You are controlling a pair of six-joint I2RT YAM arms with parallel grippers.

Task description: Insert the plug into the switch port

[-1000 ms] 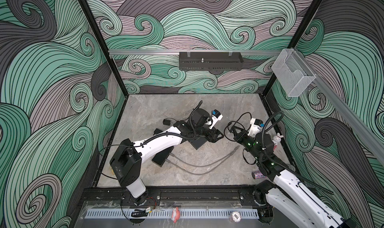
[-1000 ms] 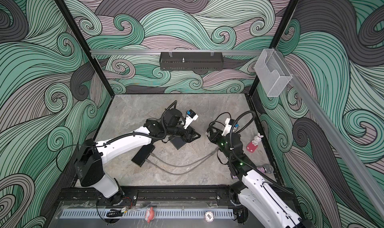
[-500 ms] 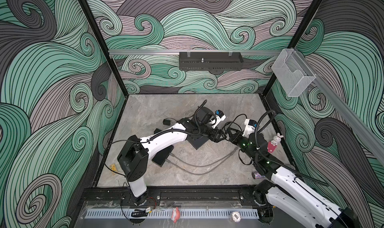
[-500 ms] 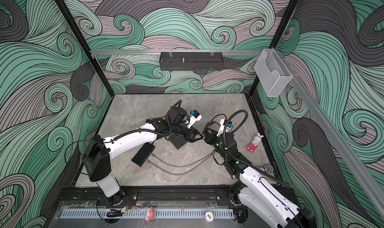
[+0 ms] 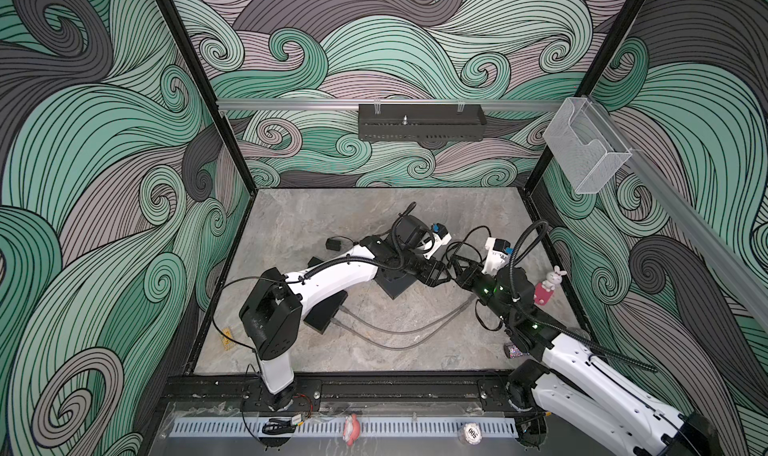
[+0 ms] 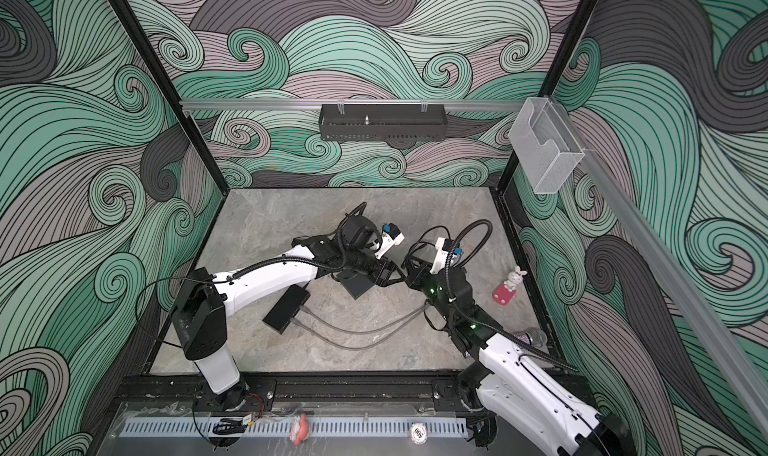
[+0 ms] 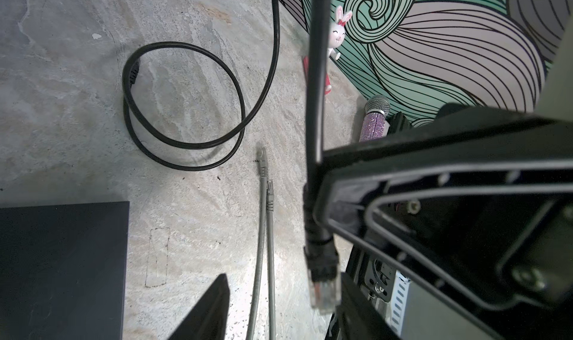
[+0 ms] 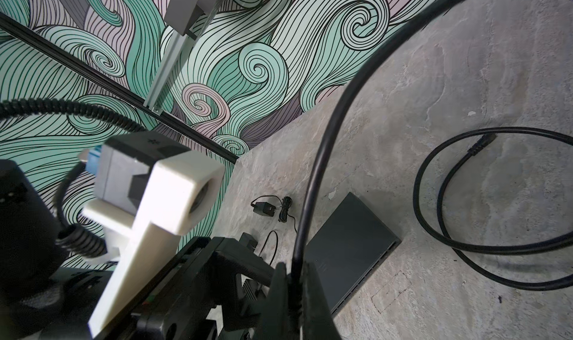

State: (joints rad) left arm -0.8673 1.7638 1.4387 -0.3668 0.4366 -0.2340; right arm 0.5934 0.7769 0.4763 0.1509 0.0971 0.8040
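Note:
In the right wrist view my right gripper (image 8: 293,273) is shut on a black cable (image 8: 325,137) just behind its plug. The plug (image 7: 322,287), black with a clear tip, hangs between the fingers of my left gripper (image 7: 283,295), close to one finger (image 7: 356,310). The left jaws stand apart. The switch (image 8: 350,248) is a flat black box on the floor with a row of ports along one edge. In both top views the grippers (image 5: 442,273) (image 6: 409,271) meet just right of the switch (image 5: 397,287) (image 6: 357,285).
A second black box (image 5: 326,314) lies nearer the front with two grey cables (image 5: 395,333) running from it, their free ends (image 7: 263,174) on the floor. A bunny figure (image 5: 548,285) and a glittery microphone (image 7: 373,121) stand by the right wall. A power adapter (image 5: 334,244) lies behind.
My left gripper has edged right and my right gripper left, so they now meet beside the switch. The left jaws have narrowed around the plug.

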